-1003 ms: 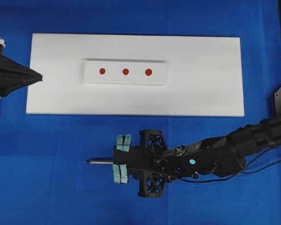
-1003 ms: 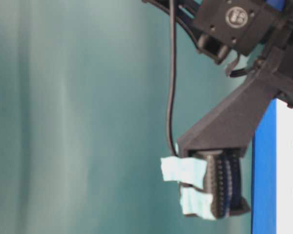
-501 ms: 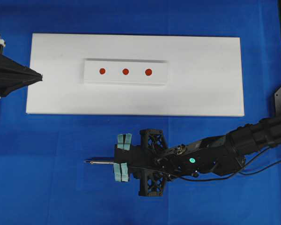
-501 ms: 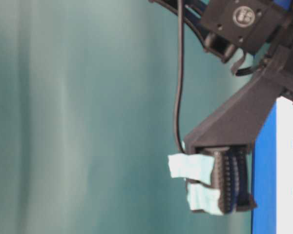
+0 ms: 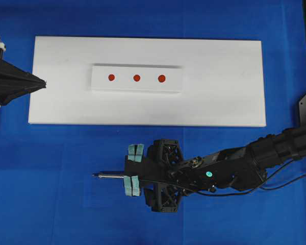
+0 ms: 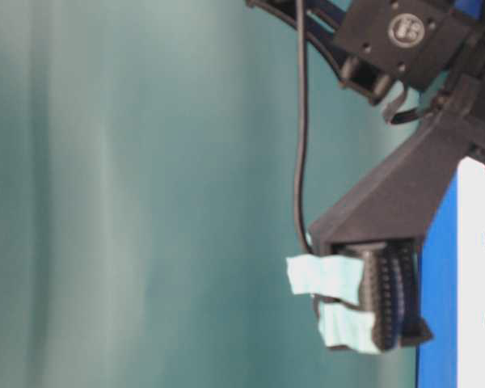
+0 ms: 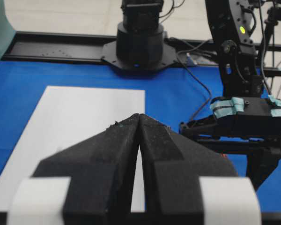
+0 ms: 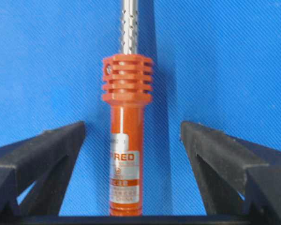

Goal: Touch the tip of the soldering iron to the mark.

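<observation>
Down on the blue table (image 5: 51, 204), the right gripper (image 8: 133, 140) has its jaws spread wide, and the soldering iron (image 8: 126, 159) lies between them, touching neither. Its tip (image 5: 94, 175) points left, well short of the white board (image 5: 219, 102). Off to the left, the left gripper (image 7: 139, 117) is pressed closed, holding nothing.

We are looking at a robotics lab bench. The counter (image 5: 51, 204) is covered in plain blue cloth, with a white board (image 5: 219, 102) laid flat on it carrying a raised strip with three red dots (image 5: 136, 78). Two black robot arms are mounted on a black rail (image 7: 61, 49) at the counter's edge, with loose cables (image 7: 196, 79) trailing nearby. A teal curtain (image 6: 129, 194) backs the set-up.
</observation>
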{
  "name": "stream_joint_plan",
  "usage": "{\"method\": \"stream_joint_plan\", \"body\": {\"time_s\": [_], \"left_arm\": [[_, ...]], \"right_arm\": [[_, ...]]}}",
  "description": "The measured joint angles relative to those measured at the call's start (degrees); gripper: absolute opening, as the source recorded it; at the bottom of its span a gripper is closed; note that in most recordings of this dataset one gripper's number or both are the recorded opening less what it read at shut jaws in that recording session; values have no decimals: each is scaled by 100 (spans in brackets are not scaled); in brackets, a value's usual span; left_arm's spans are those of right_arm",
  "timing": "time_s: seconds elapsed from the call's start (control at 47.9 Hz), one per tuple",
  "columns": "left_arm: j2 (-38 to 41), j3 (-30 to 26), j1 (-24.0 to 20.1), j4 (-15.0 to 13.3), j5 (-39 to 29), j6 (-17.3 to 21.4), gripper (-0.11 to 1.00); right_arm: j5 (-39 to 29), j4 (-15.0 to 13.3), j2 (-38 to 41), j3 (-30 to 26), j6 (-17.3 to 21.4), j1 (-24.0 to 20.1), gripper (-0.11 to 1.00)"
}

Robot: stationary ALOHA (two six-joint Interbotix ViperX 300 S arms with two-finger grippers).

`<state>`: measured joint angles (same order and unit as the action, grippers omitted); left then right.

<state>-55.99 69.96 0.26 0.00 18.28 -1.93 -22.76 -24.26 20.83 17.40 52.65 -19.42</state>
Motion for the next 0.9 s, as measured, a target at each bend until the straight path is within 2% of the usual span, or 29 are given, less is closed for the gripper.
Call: {"method": "stream_joint_plan", "body": {"time_s": [0.209, 0.669, 0.898], "left_arm": [[-9, 0, 0, -9, 0, 0, 0], [-97, 0, 0, 0, -79, 0, 0], [-123, 0, 0, 0, -123, 0, 0]], "right_arm": [[-237, 0, -105, -9, 0, -9, 89], [-1819, -9, -1670, -9, -9, -185, 89], [-2074, -18, -1881, -9, -18, -229, 89]]}}
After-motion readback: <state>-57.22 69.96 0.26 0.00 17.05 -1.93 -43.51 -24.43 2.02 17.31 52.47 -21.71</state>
